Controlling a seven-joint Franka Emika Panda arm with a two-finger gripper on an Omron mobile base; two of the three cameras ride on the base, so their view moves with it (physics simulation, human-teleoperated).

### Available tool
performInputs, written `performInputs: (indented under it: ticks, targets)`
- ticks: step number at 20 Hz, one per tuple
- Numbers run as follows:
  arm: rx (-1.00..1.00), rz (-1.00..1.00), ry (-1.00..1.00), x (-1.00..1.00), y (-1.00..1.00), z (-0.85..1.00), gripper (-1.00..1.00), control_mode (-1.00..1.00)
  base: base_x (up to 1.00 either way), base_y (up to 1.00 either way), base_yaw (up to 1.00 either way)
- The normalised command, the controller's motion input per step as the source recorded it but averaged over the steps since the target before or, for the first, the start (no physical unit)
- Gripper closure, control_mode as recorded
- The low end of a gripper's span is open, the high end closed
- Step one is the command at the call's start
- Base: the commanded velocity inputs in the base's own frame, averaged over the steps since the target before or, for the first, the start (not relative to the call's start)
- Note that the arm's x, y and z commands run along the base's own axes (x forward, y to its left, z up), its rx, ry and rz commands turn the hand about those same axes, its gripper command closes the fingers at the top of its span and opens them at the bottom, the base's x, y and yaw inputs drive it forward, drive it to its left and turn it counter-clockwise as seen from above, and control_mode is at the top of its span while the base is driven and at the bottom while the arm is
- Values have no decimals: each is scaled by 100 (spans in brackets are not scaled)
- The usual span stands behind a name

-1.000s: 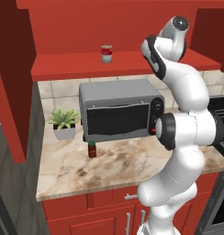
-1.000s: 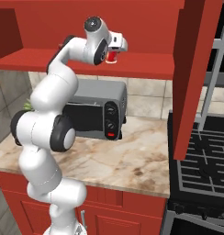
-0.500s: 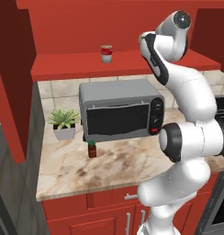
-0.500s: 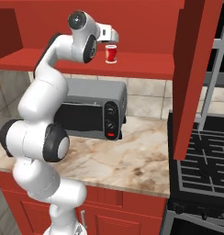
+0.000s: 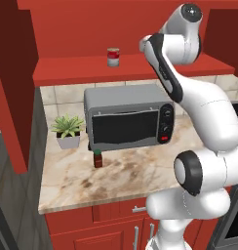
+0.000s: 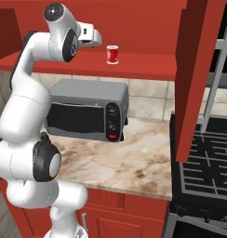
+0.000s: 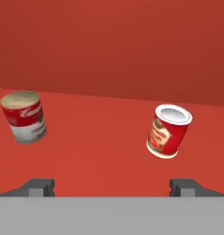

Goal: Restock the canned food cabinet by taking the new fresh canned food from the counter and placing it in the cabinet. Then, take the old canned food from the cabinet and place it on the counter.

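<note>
Both cans on cabinet shelf (image 7: 109,151), pincer (image 7: 111,186) open, empty

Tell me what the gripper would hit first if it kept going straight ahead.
Probably the cabinet's back wall: the open gripper points between the two cans, old canned food and new fresh canned food.

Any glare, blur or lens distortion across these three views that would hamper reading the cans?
Hand view: sharp, evenly lit, both cans lean outward, wide-angle skew; new fresh canned food label only partly legible, old canned food's smeared. Left base view: slightly soft, no glare. Right base view: cabinet shelf flatly lit, little shadow.
</note>
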Motion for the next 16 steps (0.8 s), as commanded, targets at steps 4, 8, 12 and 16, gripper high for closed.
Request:
performInputs:
  ticks: [4, 8, 12, 16]
  targets:
    - [2, 6, 8, 0, 74, -39, -100, -100, 0, 0, 0]
    - [17, 2, 2, 9, 82, -22, -100, -100, 0, 0, 0]
    - [12, 0, 5, 25, 65, -18, -100, -100, 0, 0, 0]
    - [0, 5, 5, 9, 33, 0, -100, -100, 0, 0, 0]
